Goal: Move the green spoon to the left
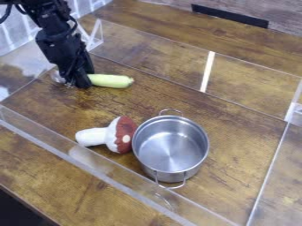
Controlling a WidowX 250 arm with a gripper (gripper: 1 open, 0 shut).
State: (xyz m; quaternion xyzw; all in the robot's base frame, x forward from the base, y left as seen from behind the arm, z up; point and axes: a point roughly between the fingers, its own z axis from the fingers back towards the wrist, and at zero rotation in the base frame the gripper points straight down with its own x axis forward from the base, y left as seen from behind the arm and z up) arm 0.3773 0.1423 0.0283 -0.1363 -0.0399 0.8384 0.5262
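One wooden table [224, 53] of dark, grained planks carries the whole scene, and one clear plastic enclosure [210, 71] with low transparent walls stands on it, bounding the work area. One black robot arm [48, 22] reaches down at the upper left. Inside the enclosure sits one round pot [170, 146] of shiny silver metal with two small loop handles; its interior shows bare metal, nothing in it. Just beside the pot, on its left, lies one toy mushroom [104, 134] with a red, white-spotted cap and a white stem, tipped on its side, the cap close against the pot wall. One green spoon [106, 80] lies flat on the wood at the upper left, its thick, rounded yellow-green handle pointing right; the metal bowl end shows partly, just left of the arm's tip. One black gripper [78, 79] points steeply down over that end of the spoon; whether its jaws are parted or clamped on the spoon cannot be told from this view.
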